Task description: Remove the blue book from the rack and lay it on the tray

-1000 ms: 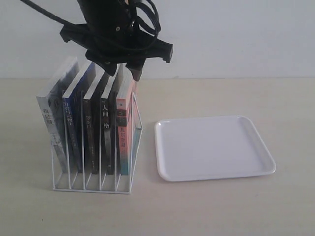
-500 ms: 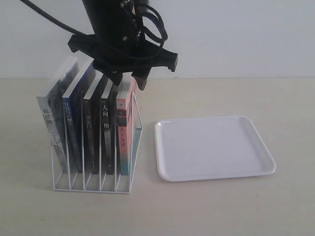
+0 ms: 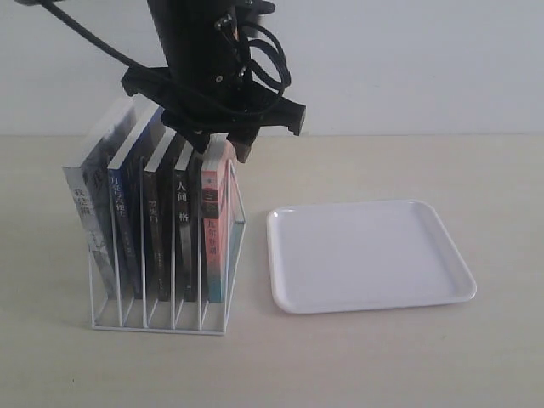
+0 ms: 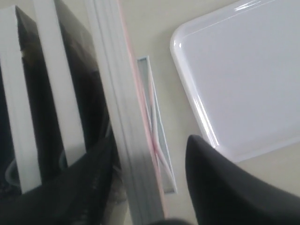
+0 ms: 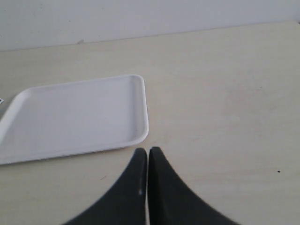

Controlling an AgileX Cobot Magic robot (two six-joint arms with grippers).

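Observation:
The blue book [image 3: 121, 223] stands second from the left in the white wire rack [image 3: 161, 325], its dark blue spine facing me. My left gripper [image 3: 221, 146] is open above the rack's right end. Its fingers straddle the top of the pink-and-teal book [image 3: 212, 242], not the blue one. In the left wrist view that gripper [image 4: 150, 187] has the pink book's page edge [image 4: 131, 154] between its dark fingers [image 4: 225, 187], beside a rack wire [image 4: 154, 126]. The white tray [image 3: 370, 255] lies empty to the right. My right gripper [image 5: 148, 155] is shut, empty, well away from the tray.
A grey-covered book [image 3: 85, 221] fills the leftmost slot and two black-spined books [image 3: 167, 225] stand between the blue and pink ones. The left arm's cables [image 3: 259, 51] loop above the rack. A pale wall backs the beige table [image 3: 382, 357].
The left gripper has come down and shifted slightly right, its fingers now lower around the pink-and-teal book's top. Books, rack and tray have not moved.

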